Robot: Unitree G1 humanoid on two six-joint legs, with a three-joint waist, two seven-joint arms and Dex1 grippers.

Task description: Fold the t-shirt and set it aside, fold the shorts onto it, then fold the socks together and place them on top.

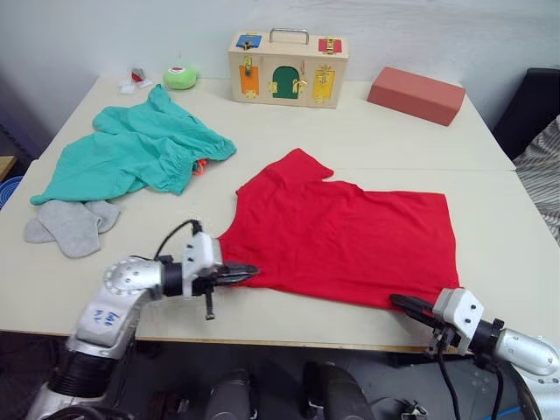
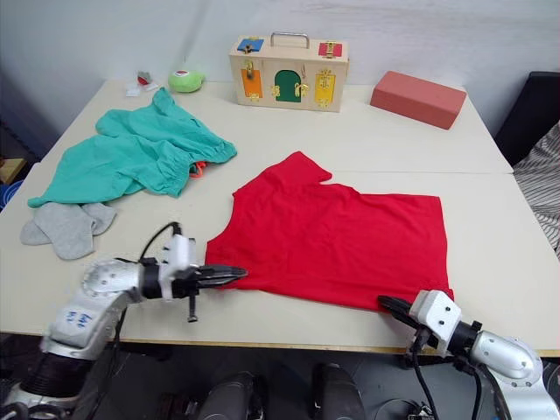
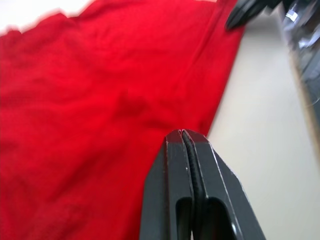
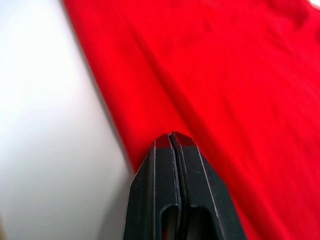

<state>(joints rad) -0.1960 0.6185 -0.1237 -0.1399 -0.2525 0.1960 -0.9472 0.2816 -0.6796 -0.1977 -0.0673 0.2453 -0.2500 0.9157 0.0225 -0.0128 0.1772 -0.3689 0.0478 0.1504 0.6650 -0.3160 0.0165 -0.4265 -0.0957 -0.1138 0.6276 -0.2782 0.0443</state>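
The red t-shirt (image 1: 341,232) lies flat on the table's near half, one sleeve pointing toward the back. My left gripper (image 1: 248,271) is at its near-left corner, fingers pressed together on the cloth's edge (image 3: 183,134). My right gripper (image 1: 404,304) is at the near-right corner, shut on the hem there (image 4: 172,135). The teal shorts (image 1: 131,153) lie crumpled at the far left. The grey socks (image 1: 70,225) lie just in front of them, overlapping each other.
A wooden latch box (image 1: 287,68) stands at the back centre, with a red block (image 1: 416,94) to its right. A green toy (image 1: 180,77) and small bits (image 1: 134,81) sit at the back left. The table's front edge (image 1: 306,337) runs just below both grippers.
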